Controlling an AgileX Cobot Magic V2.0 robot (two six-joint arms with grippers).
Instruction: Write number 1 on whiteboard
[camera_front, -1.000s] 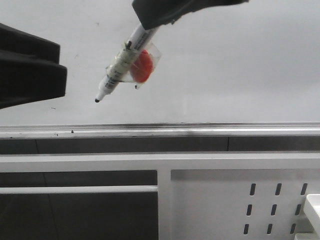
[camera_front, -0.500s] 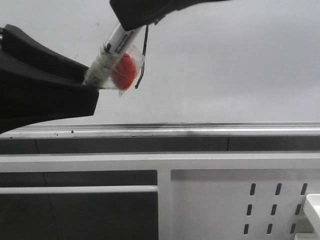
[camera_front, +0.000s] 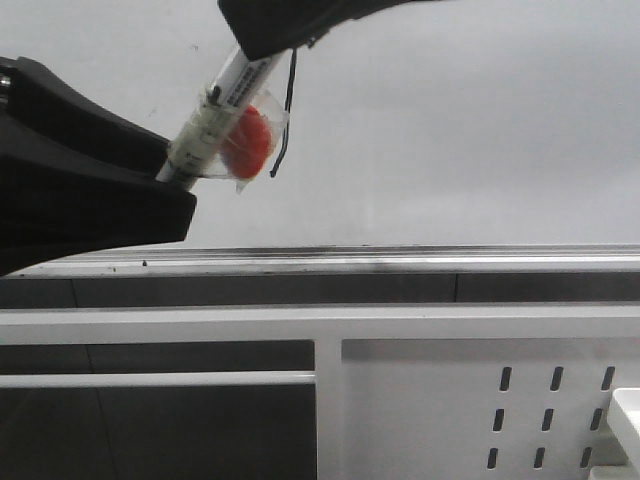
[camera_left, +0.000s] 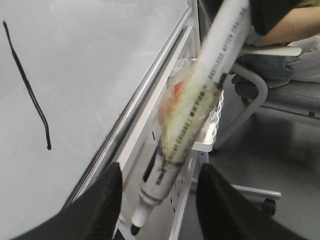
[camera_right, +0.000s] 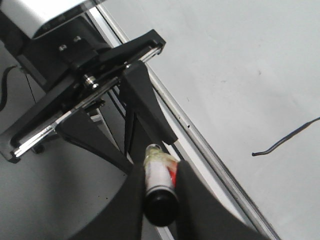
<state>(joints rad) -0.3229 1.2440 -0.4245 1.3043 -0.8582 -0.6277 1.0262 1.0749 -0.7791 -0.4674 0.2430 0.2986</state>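
The whiteboard fills the upper front view, with its silver rail below. On it the number 1 is a thin black wavy stroke with a small hook; its hooked end also shows in the right wrist view. My right gripper is shut on the rear end of a white marker wrapped in tape with a red tag. The marker slants down and left. Its black tip lies between the fingers of my left gripper, which stand open on either side with a gap.
Below the rail runs a white metal frame with slotted holes. A white wire basket hangs at its right. A chair with a seated person stands beyond the frame in the left wrist view.
The right gripper carried the marker left and slightly down. The left gripper moved right and down, so the marker's tip now sits between its fingers. Little has changed in the last half second.
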